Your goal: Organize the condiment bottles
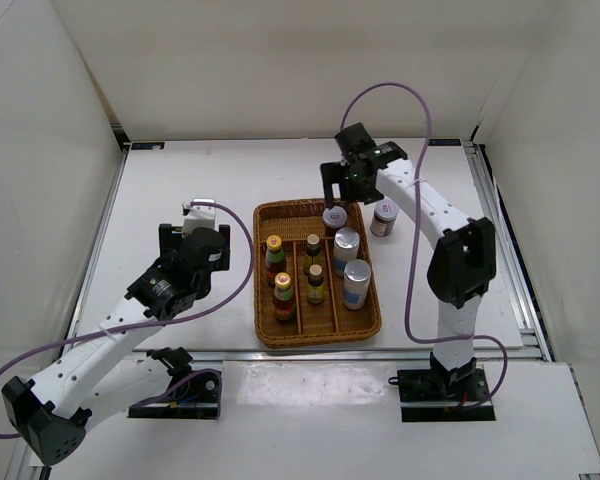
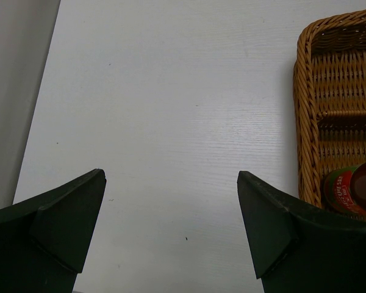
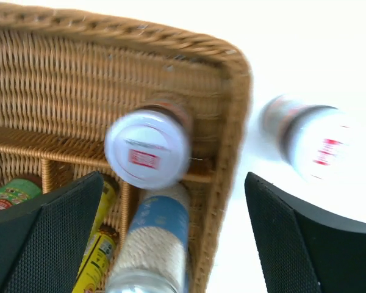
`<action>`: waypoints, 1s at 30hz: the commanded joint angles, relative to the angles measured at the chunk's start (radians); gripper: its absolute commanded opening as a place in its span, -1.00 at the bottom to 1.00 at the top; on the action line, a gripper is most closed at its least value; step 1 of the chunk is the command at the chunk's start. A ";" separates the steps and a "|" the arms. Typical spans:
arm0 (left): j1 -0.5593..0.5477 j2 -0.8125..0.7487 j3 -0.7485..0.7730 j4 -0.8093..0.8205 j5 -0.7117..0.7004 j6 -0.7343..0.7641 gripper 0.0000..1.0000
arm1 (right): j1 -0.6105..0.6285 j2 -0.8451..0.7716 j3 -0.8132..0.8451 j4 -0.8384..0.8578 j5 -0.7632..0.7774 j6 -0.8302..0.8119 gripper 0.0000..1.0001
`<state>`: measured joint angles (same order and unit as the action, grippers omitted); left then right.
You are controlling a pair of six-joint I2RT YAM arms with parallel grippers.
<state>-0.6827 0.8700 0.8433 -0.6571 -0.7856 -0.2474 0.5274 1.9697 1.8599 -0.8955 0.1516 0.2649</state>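
A brown wicker tray (image 1: 267, 325) holds two red yellow-capped sauce bottles (image 1: 275, 258), two tiny dark brown bottles (image 1: 314, 266) and two silver-topped shakers (image 1: 350, 265) in its long slots. One white-lidded jar (image 1: 334, 217) stands in the tray's back compartment. The other white-lidded jar (image 1: 384, 217) stands on the table just right of the tray. My right gripper (image 1: 346, 190) is open and empty above the jar in the tray (image 3: 147, 148), with the outside jar (image 3: 311, 140) to its right. My left gripper (image 1: 202, 228) is open and empty over bare table left of the tray (image 2: 308, 122).
The white table is walled at the back and both sides. In the left wrist view one red sauce bottle (image 2: 352, 190) shows at the tray's near left corner. The right wrist view shows a shaker (image 3: 155, 244) standing below the jar.
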 commanded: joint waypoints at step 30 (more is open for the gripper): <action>0.003 -0.005 -0.009 0.013 -0.001 0.003 0.99 | -0.322 0.002 -0.192 0.086 -0.095 0.043 0.10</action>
<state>-0.6827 0.8715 0.8433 -0.6571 -0.7853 -0.2470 0.2104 2.0270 1.6913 -0.8291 0.0456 0.3042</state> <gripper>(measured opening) 0.995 0.684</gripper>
